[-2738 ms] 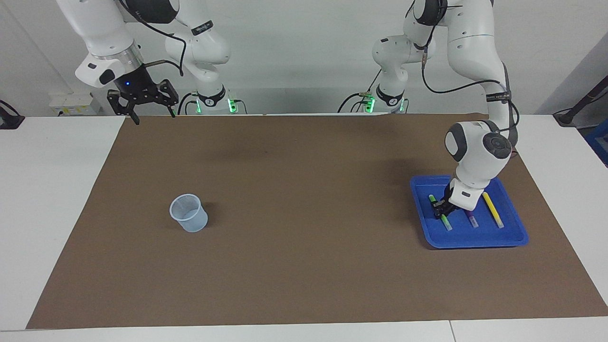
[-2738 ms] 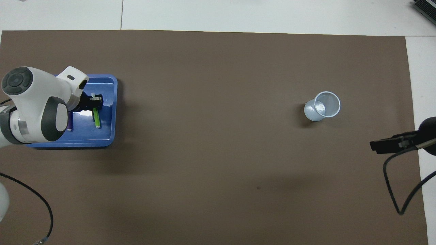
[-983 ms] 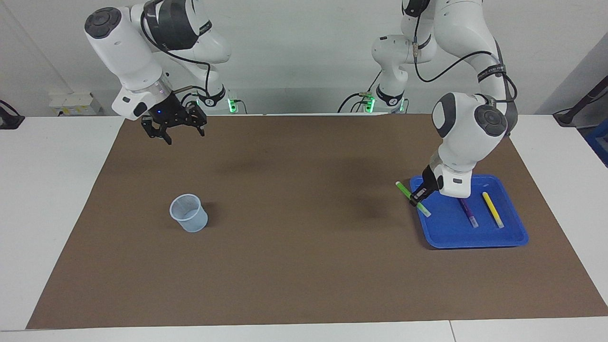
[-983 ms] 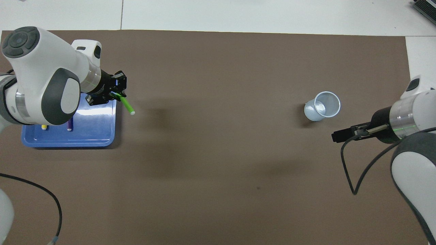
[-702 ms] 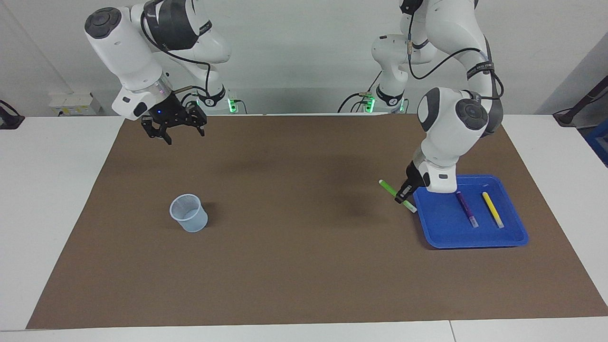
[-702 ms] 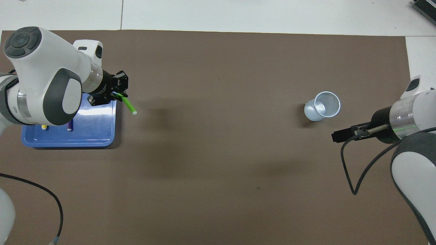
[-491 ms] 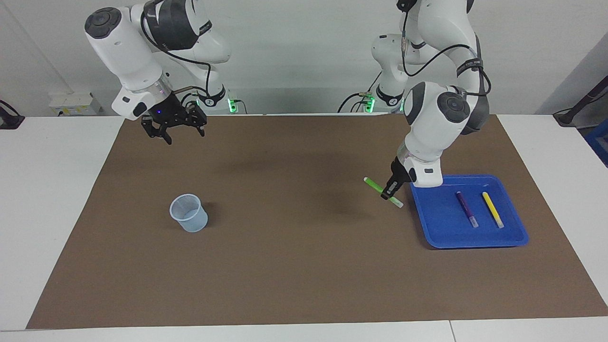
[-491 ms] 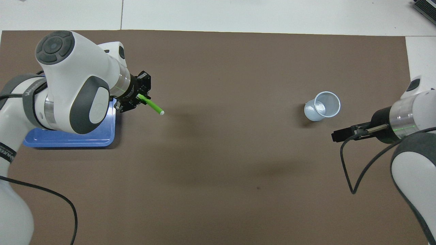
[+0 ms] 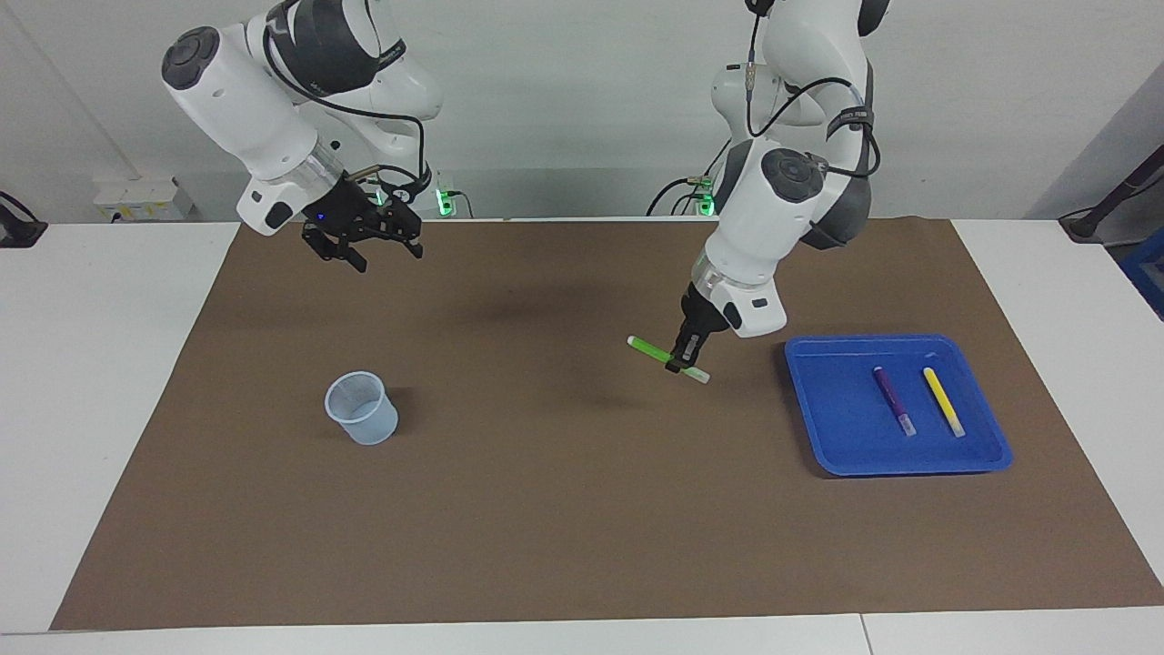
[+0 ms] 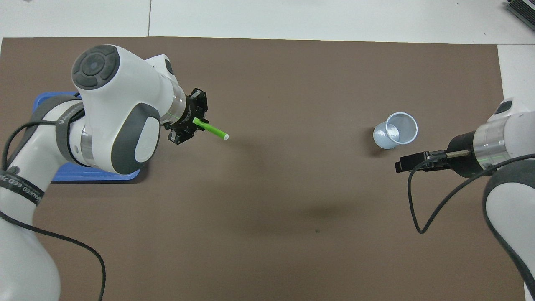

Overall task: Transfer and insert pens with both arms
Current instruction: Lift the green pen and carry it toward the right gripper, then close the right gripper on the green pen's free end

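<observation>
Brown mat [image 9: 582,509] covered white table. Facing view: left gripper [image 9: 684,357] clamped green pen [image 9: 668,359] crosswise over mat, apparently for handover; right gripper [image 9: 364,238] moved inward with fingers apart. Purple pen [image 9: 894,400], yellow pen [image 9: 944,401] in blue tray [image 9: 841,459]. Overhead view: cup [image 10: 396,130] upright toward right arm's end, likely insertion target.

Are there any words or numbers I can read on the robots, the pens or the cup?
Black band on the left arm: white letters, too blurred to read for sure.
Black bands on both arms in the facing view: lettering too small to read.
Green pen, purple pen, yellow pen, cup, blue tray: no writing visible.
</observation>
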Controlling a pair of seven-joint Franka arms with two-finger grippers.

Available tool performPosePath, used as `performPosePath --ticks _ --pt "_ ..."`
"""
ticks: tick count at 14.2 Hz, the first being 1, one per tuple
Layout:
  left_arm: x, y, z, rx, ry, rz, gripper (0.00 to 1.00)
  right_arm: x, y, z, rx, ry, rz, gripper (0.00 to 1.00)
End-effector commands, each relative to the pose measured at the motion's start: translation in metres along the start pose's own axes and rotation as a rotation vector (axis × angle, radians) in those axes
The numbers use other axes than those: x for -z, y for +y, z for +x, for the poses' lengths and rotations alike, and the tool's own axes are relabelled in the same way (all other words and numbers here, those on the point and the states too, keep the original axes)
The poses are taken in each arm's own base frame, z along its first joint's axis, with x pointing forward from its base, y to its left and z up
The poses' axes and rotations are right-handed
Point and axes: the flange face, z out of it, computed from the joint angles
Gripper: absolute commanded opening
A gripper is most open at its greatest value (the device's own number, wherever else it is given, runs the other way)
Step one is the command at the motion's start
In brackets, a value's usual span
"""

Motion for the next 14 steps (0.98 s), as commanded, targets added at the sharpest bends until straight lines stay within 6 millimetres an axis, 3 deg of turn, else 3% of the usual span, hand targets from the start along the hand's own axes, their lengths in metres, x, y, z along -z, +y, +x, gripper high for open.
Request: performPosePath --ticks 1,4,9,14 --pt "0.003 0.003 -0.02 0.097 -0.012 -0.034 0.0 -0.021 -0.032 -0.002 -0.057 0.053 0.087 1.0" --pt "-0.001 0.004 -0.049 0.222 -0.03 -0.069 0.0 -0.038 -0.06 0.006 -0.042 0.099 0.138 1.0" --pt "-0.004 0.003 -0.082 0.261 -0.11 -0.086 0.0 -0.054 -0.066 0.023 -0.018 0.139 0.153 1.0" --pt "-0.005 0.006 -0.099 0.325 -0.133 -0.143 0.0 -0.064 -0.065 0.051 0.055 0.139 0.238 1.0"
